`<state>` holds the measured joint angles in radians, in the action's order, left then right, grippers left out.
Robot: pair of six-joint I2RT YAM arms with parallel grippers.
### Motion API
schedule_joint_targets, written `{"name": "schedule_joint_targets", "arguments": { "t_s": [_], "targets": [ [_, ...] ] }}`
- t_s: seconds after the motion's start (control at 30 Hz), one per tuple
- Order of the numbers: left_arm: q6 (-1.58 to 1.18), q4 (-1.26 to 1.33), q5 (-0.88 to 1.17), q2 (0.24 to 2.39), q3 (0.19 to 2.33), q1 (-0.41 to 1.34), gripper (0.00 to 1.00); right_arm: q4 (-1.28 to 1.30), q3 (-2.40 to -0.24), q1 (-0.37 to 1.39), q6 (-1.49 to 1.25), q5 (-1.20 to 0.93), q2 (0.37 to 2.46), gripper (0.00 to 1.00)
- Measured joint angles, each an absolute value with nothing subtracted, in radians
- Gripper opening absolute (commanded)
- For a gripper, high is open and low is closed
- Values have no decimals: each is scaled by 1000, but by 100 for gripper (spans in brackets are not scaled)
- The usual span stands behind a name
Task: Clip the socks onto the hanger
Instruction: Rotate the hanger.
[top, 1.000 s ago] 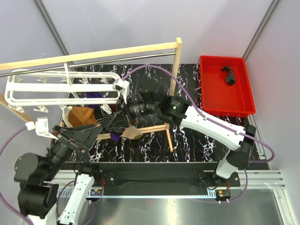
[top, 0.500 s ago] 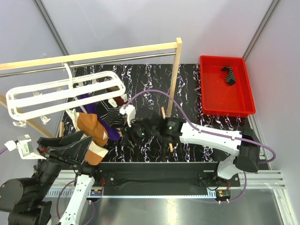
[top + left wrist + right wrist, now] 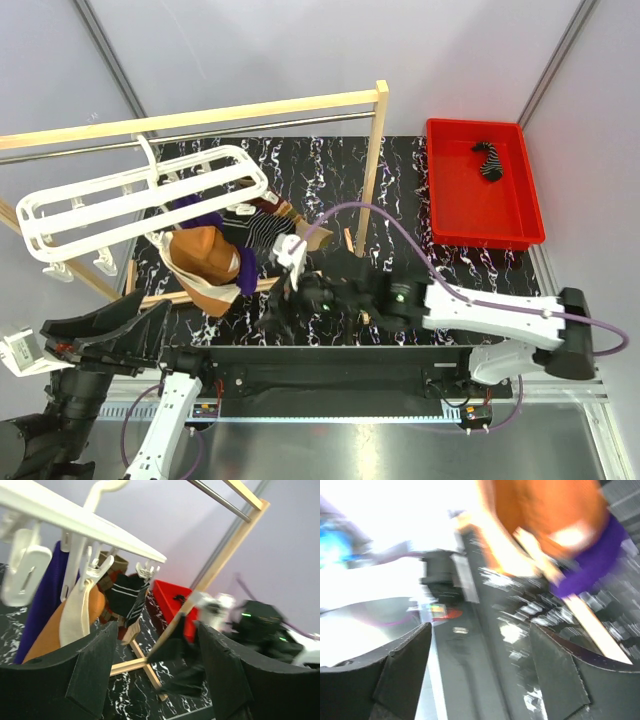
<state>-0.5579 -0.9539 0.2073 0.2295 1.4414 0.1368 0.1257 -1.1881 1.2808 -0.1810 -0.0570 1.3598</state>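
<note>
Top cam sits high over the near edge, looking down and fwd across the whole tabletop (image 3: 420,190), wide. Left wrist cam sits high, aimed up past the left claw (image 3: 156,647) at the hanger (image 3: 75,522) and socks (image 3: 127,597) (close range). Right wrist cam, blurred, is well above the tabletop. All three share the socks.

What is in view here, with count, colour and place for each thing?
hanger: one, white, left, below the frame's rod
orange-brown sock: at least one, cream trim, hanging from the hanger
striped sock: one, black and white, hanging beside it
purple sock: at least one, hanging from the hanger
tray: one, red, right rear
tray sock: one, black and white, in the tray
wooden frame: one, pale wood, across the rear
table: one, black marbled
left gripper: open, empty, near left
right gripper: open, empty, near centre
</note>
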Motion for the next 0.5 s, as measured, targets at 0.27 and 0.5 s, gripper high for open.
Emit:
{"name": "schedule_joint_targets", "arguments": {
  "t_s": [0.27, 0.5],
  "targets": [
    [-536, -1010, 70, 222, 1468, 137, 72, 68, -1247, 1485, -71, -115, 1300, 98],
    [-520, -1065, -36, 217, 1551, 137, 71, -15, -1379, 1539, -30, 68, 1600, 100]
  ]
}}
